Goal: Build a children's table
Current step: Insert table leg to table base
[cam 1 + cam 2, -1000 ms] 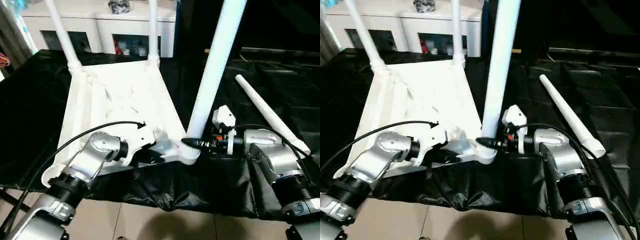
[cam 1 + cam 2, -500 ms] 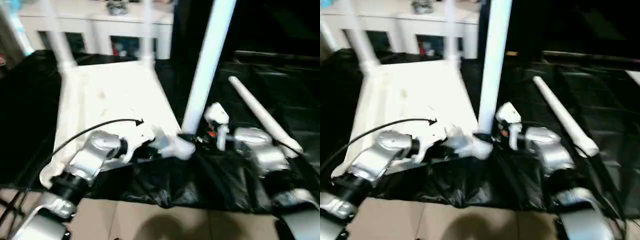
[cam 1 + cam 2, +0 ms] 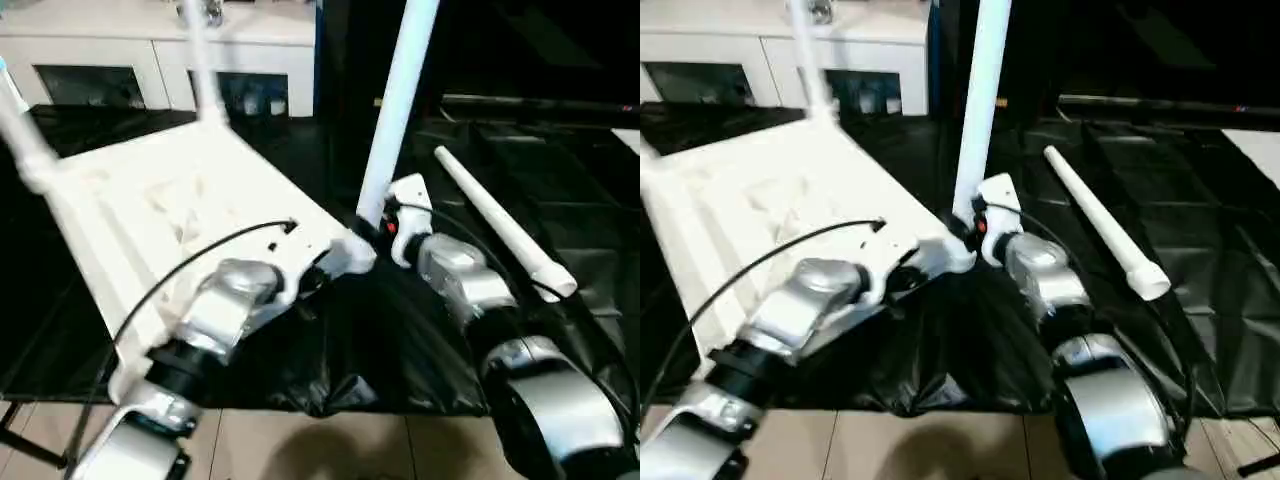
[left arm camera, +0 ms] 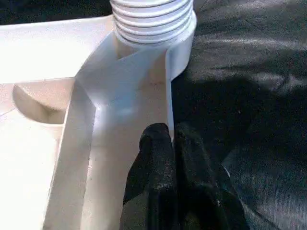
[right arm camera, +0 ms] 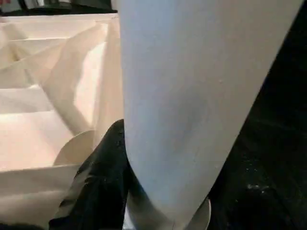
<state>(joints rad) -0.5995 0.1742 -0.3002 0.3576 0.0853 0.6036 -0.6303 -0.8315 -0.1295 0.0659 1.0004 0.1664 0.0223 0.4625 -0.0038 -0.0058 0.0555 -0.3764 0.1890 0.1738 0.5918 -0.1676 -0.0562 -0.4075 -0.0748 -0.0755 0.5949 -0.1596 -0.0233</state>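
- Left gripper [image 4: 175, 158], jaws closed, pinches the rim of the white ribbed plastic tabletop [image 3: 170, 200] at centre frame.
- Right gripper [image 3: 372, 225] clamps the upright white tubular leg [image 3: 395, 100] just beside it.

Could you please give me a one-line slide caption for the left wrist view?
Shut left pincer pinching the tabletop rim beside the corner socket, where a leg's threaded end sits.

black-draped table [image 3: 560, 180], tabletop [image 3: 160, 210], loose leg [image 3: 495, 222]
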